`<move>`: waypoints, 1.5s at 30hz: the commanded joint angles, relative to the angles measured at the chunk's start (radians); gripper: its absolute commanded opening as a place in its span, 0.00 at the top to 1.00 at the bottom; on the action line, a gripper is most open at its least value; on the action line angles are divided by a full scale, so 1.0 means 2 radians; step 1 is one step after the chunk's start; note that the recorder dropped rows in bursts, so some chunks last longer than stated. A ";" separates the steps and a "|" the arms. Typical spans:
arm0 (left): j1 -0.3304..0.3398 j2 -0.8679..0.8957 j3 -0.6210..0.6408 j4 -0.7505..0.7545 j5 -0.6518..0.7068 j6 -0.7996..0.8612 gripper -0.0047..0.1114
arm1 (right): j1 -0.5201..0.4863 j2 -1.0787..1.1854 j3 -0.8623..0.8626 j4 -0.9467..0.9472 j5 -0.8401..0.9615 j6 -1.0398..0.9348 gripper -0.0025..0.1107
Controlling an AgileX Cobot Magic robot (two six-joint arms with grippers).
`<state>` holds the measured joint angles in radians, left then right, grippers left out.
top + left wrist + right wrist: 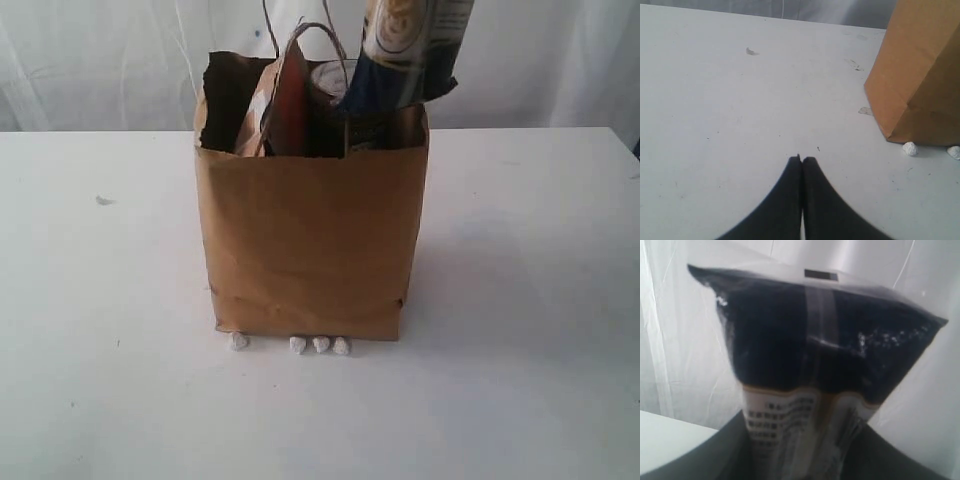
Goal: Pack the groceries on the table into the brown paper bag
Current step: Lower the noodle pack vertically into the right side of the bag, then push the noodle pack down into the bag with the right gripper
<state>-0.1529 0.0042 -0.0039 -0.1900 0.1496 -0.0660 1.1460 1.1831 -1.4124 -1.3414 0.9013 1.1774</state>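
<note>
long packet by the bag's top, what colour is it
The packet is dark blue with a pale printed band; clearest in the right wrist view.

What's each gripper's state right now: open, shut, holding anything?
Left gripper: closed, holding nothing.
Right gripper: closed on the long dark-blue packet.

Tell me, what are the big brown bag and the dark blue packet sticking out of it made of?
The brown bag looks like matte kraft paper: dull, softly creased, ragged at the top. The dark blue packet looks like glossy plastic film, since it glints and crinkles; possibly foil-lined.
</note>
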 commanded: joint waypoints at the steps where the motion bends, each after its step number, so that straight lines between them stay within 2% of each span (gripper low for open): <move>1: 0.000 -0.002 0.002 -0.003 -0.001 -0.002 0.96 | -0.001 0.006 -0.010 -0.048 -0.004 -0.018 0.98; 14: 0.000 -0.002 0.002 -0.003 -0.001 -0.002 0.96 | -0.001 0.020 -0.011 -0.059 0.017 -0.086 0.98; 32: 0.000 -0.002 0.002 -0.003 -0.001 -0.002 0.96 | -0.001 0.046 -0.011 -0.017 -0.090 -0.080 0.98; 45: 0.000 -0.002 0.002 -0.003 -0.001 -0.002 0.96 | -0.001 0.084 -0.011 0.003 -0.015 -0.059 0.98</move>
<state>-0.1529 0.0042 -0.0039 -0.1900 0.1496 -0.0660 1.1460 1.3533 -1.4140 -1.2833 0.8597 1.0533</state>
